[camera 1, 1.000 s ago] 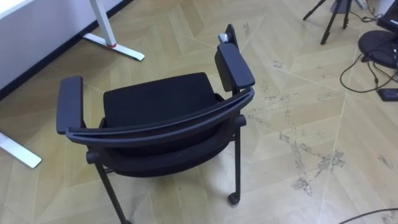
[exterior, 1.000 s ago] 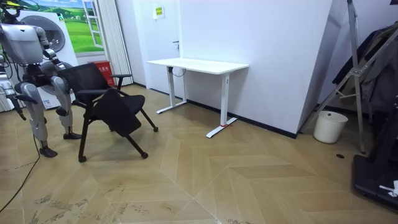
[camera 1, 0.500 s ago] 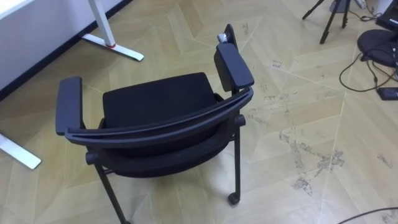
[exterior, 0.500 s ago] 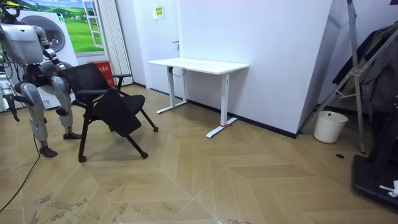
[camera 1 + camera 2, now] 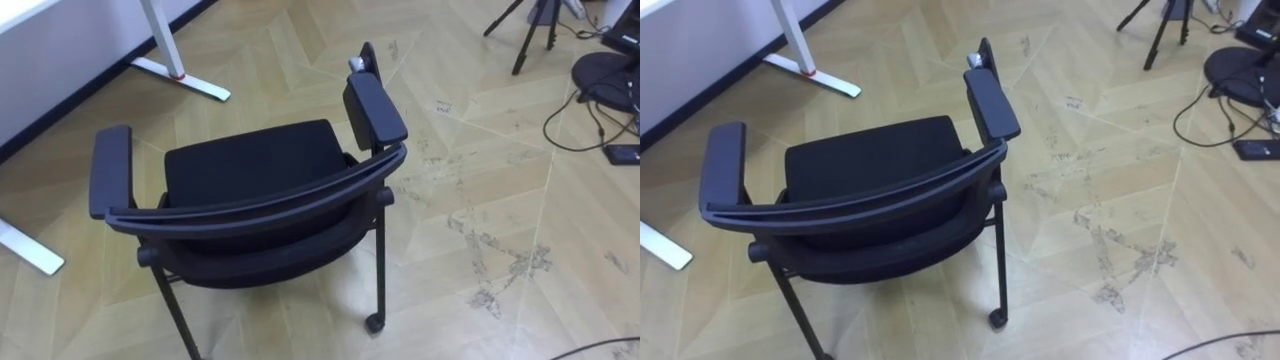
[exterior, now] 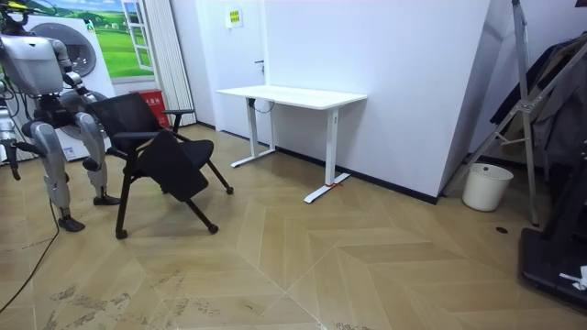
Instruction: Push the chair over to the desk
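1. Chair [image 5: 250,165]: black, with armrests, standing upright on the wood floor [image 5: 470,150]. It is directly in front of the robot with its backrest [image 5: 260,200] nearest and its seat facing away. In the room view it is well apart from the white tabletop [image 6: 293,94], which stands at the floor's wall edge.
2. The backrest's top rail is bare, with nothing resting on it. A caster [image 5: 375,322] shows under the rear leg on the robot's right.
3. Hands: the right hand [image 6: 8,154] hangs low at the room view's left edge, fully open and holding nothing. I cannot tell how far open the left hand is, or whether it holds anything.
4. Robot: stands upright just behind the chair and faces it.
5. Judgement: the push has not begun, and the step in hand is getting contact on the backrest.
6. To do it well:
   - Place both hands on the top rail, evenly either side of centre, so the chair rolls straight and does not swivel.
   - Press forward rather than down, since a downward load could tip the chair back.
   - Keep the steps short and matched to the roll.
7. Surroundings: the desk's white foot [image 5: 185,78] lies ahead on the left, so hold the heading clear of it. Scuffed floor patches [image 5: 480,240], a tripod [image 5: 530,30] and cables [image 5: 590,105] lie off to the right, well apart from the chair.
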Robot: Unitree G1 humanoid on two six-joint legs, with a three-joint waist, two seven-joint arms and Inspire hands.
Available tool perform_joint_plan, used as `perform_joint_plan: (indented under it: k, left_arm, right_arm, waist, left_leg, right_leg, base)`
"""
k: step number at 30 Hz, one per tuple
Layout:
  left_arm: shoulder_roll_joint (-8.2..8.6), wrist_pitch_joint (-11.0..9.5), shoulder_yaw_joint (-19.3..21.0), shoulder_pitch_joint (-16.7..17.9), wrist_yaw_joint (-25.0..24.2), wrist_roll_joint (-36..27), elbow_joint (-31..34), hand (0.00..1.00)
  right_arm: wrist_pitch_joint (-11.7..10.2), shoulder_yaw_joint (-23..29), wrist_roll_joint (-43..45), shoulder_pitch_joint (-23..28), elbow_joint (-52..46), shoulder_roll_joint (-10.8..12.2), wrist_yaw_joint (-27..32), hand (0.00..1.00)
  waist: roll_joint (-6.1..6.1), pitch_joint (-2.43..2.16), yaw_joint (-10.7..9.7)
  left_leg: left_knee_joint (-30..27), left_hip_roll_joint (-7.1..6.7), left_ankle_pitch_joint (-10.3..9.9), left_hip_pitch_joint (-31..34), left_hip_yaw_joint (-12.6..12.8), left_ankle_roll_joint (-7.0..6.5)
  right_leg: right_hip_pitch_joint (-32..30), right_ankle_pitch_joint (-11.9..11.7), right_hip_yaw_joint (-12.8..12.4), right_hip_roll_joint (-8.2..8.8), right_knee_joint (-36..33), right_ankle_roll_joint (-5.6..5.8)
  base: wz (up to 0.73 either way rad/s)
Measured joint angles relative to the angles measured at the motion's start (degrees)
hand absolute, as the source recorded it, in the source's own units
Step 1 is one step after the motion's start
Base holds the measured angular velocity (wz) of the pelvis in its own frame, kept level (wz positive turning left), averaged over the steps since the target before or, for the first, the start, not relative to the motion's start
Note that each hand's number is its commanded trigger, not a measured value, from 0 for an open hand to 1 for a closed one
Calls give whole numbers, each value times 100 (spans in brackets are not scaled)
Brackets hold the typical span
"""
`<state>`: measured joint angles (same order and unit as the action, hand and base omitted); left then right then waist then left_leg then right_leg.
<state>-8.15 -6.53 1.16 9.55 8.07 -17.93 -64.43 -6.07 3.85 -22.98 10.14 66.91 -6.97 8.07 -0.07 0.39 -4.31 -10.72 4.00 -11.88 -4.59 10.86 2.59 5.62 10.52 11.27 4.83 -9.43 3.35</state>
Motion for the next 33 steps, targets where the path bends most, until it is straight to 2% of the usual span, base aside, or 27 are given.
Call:
perform_joint_plan:
  k: [4,8,12,13,15,22,26,29,33]
  left_arm:
    - [-1,2,316,57,371,-57,-6,0]
    - [-44,35,512,87,552,-40,-2,0]
    - [-182,145,695,-25,830,-10,28,0]
    - [-206,149,735,-70,974,-11,67,0]
    - [-240,146,772,-94,1167,-8,172,0]
    - [-590,109,1123,-282,1691,82,469,0]
    - [-688,92,1212,-450,1965,80,468,0]
    - [-713,60,1344,-556,2131,318,476,0]
    - [-829,70,1352,-627,2374,536,983,0]
  right_arm:
    - [96,209,-5,23,41,-9,1,0]
    - [129,313,-26,42,37,-60,-2,0]
    - [247,444,-42,43,-34,-150,-9,0]
    - [260,444,-42,38,-57,-198,-9,0]
    - [272,448,-38,30,-85,-264,-7,0]
    - [314,827,128,-17,-76,-279,-18,0]
    - [304,873,128,-61,-28,-307,-89,0]
    - [310,1063,280,-128,-27,-309,-131,0]
    - [328,1106,322,-175,-61,-358,-121,0]
  waist:
    - [68,6,2]
    - [157,-18,4]
    - [228,-34,-6]
    - [246,-21,-7]
    - [281,-30,-9]
    - [327,-21,-11]
    - [367,-25,-23]
    - [387,-28,-26]
    - [396,-31,-24]
  left_leg:
    - [10,-4,-1,-15,-13,0]
    - [14,-3,-1,-25,-16,0]
    - [43,-7,-1,-111,-11,0]
    - [55,-14,-1,-114,-13,0]
    - [60,-20,-2,-117,-14,-1]
    - [97,-26,-1,-152,-34,-1]
    - [108,-31,-1,-156,-41,-1]
    - [105,-39,-1,-158,-44,-1]
    - [98,-51,-1,-89,-56,-2]
  right_leg:
    - [33,12,8,2,-3,5]
    - [36,11,-4,1,-15,4]
    - [54,11,-6,1,-28,4]
    - [66,13,-7,5,-29,7]
    - [98,18,-7,13,-35,11]
    - [139,33,-9,14,-21,9]
    - [138,34,-1,16,-21,10]
    - [139,38,5,25,-23,17]
    - [79,47,12,35,-21,28]
  base:
    - [1]
    - [0]
    - [0]
    - [0]
    - [2]
    - [2]
    - [0]
    - [0]
    - [0]
